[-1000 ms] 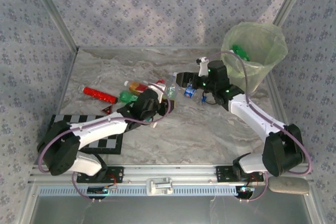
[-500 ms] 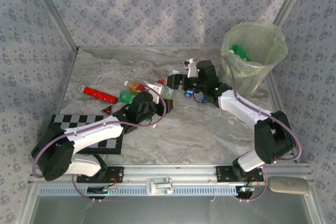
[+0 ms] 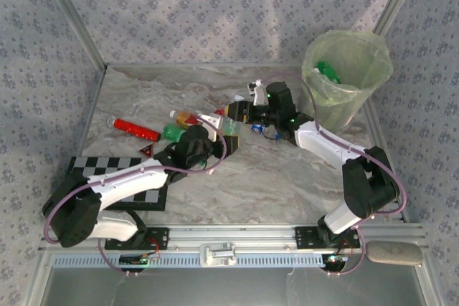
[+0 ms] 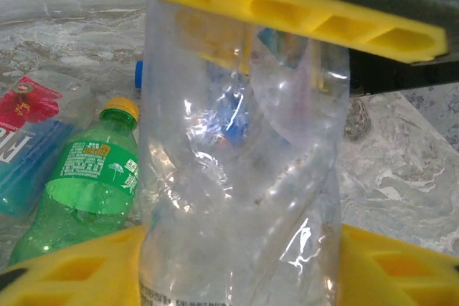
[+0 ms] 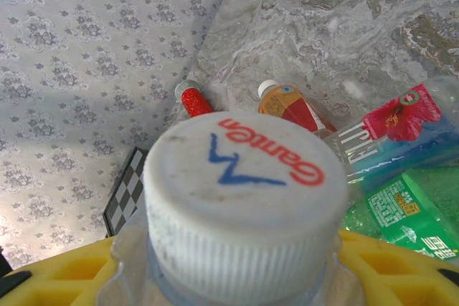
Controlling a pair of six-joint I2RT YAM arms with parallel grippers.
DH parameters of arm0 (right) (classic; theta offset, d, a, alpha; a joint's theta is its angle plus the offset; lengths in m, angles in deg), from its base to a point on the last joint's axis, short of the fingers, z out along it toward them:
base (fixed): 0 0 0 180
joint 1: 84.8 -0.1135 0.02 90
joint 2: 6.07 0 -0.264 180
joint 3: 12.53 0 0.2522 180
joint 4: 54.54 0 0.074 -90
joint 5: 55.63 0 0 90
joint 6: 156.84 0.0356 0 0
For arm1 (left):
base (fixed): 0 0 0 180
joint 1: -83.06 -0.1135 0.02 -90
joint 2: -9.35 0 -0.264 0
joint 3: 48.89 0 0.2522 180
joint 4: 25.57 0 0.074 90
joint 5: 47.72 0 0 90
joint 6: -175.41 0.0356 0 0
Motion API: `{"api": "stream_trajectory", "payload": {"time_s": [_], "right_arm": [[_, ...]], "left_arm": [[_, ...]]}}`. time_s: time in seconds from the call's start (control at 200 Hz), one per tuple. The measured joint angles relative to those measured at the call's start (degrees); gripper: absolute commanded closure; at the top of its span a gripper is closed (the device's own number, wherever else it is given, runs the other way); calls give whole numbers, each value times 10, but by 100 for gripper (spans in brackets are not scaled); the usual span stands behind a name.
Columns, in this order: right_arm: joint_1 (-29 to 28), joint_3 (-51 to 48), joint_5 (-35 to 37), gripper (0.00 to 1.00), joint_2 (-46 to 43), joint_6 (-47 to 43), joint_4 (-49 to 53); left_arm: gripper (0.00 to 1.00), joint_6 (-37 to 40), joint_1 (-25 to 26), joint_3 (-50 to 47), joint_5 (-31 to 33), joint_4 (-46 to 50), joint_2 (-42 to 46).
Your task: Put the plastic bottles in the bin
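Both arms reach inward and meet low over the middle of the worktop [image 3: 272,177]. The left tool [image 4: 244,141] has a crumpled clear bottle [image 4: 237,191] spanning its yellow fingers and touching both; whether they press it I cannot tell. The right tool [image 5: 237,270] is closing on that bottle's neck, just under its white cap [image 5: 244,177]. A green bottle [image 4: 86,184] and a red bottle [image 3: 136,128] lie nearby. The bin [image 3: 362,94] stands at the far right corner. Patterned walls [image 3: 215,12] enclose the grey marble surface.

From above and behind my bases [image 3: 129,228], the top camera looks down over the whole counter [image 3: 272,177]. My left wrist camera sits close against the clear bottle [image 4: 237,177]. My right faces its cap [image 5: 244,184] at close range. Both share the green bottle [image 4: 79,191] behind.
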Motion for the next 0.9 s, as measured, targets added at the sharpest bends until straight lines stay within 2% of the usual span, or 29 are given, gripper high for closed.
{"api": "stream_trajectory", "payload": {"time_s": [0.195,0.41,0.69,0.905], "right_arm": [[10,15,13,46,-6,-30,35],[40,52,73,46,-59,-107,126],[91,177,160,48,-116,-217,220],[221,214,174,49,-148,-215,217]], "left_arm": [[15,-7,0,-10,31,2,31],[0,-33,-19,-31,81,13,66],[0,-106,-71,-78,118,37,90],[0,-148,-88,-92,134,52,110]]}}
